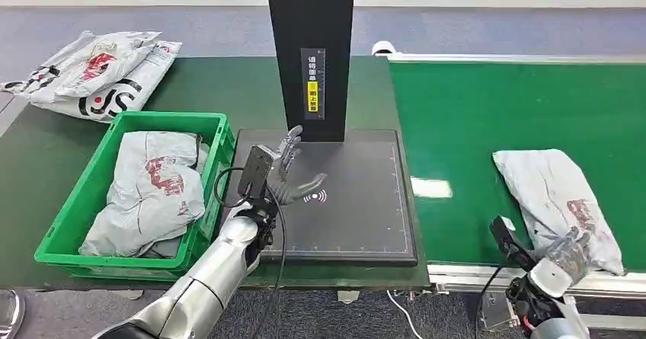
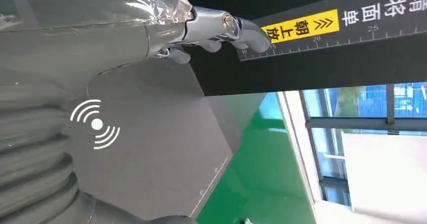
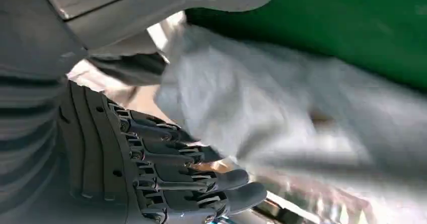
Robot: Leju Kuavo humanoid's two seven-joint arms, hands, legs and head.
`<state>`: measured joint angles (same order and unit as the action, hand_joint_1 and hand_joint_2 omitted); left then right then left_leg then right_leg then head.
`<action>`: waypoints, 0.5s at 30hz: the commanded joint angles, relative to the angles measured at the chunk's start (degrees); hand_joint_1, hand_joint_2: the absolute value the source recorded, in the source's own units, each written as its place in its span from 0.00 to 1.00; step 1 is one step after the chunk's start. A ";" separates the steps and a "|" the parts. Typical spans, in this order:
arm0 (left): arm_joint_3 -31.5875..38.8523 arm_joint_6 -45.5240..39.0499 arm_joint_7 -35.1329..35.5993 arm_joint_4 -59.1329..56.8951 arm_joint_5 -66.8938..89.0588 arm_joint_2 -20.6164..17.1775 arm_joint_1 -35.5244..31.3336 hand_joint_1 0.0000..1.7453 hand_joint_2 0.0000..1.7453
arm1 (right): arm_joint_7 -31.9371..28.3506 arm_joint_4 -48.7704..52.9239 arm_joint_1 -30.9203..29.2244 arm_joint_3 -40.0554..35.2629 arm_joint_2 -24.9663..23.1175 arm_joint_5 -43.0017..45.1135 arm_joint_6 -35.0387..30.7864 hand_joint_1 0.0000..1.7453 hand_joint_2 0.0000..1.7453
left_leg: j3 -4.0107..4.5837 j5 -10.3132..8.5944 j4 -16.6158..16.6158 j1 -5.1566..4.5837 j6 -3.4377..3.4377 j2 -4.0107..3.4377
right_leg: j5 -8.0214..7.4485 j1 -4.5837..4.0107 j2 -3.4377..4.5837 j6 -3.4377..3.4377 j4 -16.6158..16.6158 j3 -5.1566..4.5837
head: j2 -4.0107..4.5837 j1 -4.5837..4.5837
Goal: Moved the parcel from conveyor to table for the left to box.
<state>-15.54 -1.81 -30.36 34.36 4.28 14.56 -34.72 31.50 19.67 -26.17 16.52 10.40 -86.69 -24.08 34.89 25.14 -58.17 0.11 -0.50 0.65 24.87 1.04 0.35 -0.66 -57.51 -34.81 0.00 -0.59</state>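
A grey plastic parcel (image 1: 560,198) with red print lies on the green conveyor (image 1: 495,118) at the right. My right hand (image 1: 567,254) is at the parcel's near end, by the belt's front edge. In the right wrist view the parcel (image 3: 282,113) sits between the thumb and the stretched dark fingers (image 3: 201,178) of my right hand (image 3: 166,168); the fingers are not closed on it. My left hand (image 1: 293,167) hovers open over the black scanner pad (image 1: 358,217), its fingers (image 2: 221,27) spread toward the black post (image 2: 327,48), holding nothing.
A green crate (image 1: 91,194) with a grey parcel (image 1: 152,190) in it stands left of the pad. More parcels (image 1: 99,72) are piled at the table's back left. The black post (image 1: 311,49) rises behind the pad.
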 commanded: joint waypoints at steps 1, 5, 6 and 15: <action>-1.51 0.71 0.25 -4.72 -0.24 -1.26 -2.57 0.00 1.00 | 1.85 -4.64 0.80 2.76 1.30 -0.85 6.07 0.00 1.00 | -0.14 0.04 0.04 0.05 -0.02 0.03 | 0.05 -0.07 -0.09 0.05 0.09 0.19 | 0.02 0.00; -0.65 0.19 -0.19 -4.63 -0.39 -1.68 -1.88 0.00 1.00 | 2.08 -4.61 0.94 3.33 0.89 -1.23 10.45 1.00 1.00 | -0.18 0.03 0.06 0.07 0.04 0.09 | 0.07 -0.09 -0.16 0.00 0.15 0.27 | 0.02 0.00; -0.44 0.10 -0.27 -4.48 -0.39 -1.94 -1.54 0.00 1.00 | 1.48 -4.62 0.60 3.82 0.69 -0.87 10.41 1.00 1.00 | -0.19 0.05 0.03 0.08 0.06 0.05 | 0.08 -0.09 -0.12 -0.04 0.14 0.30 | 0.00 0.00; 0.53 -0.05 -0.56 -3.79 -0.67 -2.94 -0.01 0.00 1.00 | 0.80 -4.45 -1.11 3.73 0.25 -1.39 9.51 1.00 1.00 | -0.25 0.04 0.02 0.03 0.17 0.01 | 0.05 -0.04 -0.05 -0.13 0.19 0.44 | 0.00 0.00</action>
<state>-15.54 -1.88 -31.02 33.20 3.56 13.27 -34.04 32.54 18.86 -26.07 17.57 11.34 -88.13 -14.82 34.72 25.13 -58.21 0.11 -0.29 0.78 24.92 1.04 0.23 -0.85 -57.38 -34.43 0.00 -0.59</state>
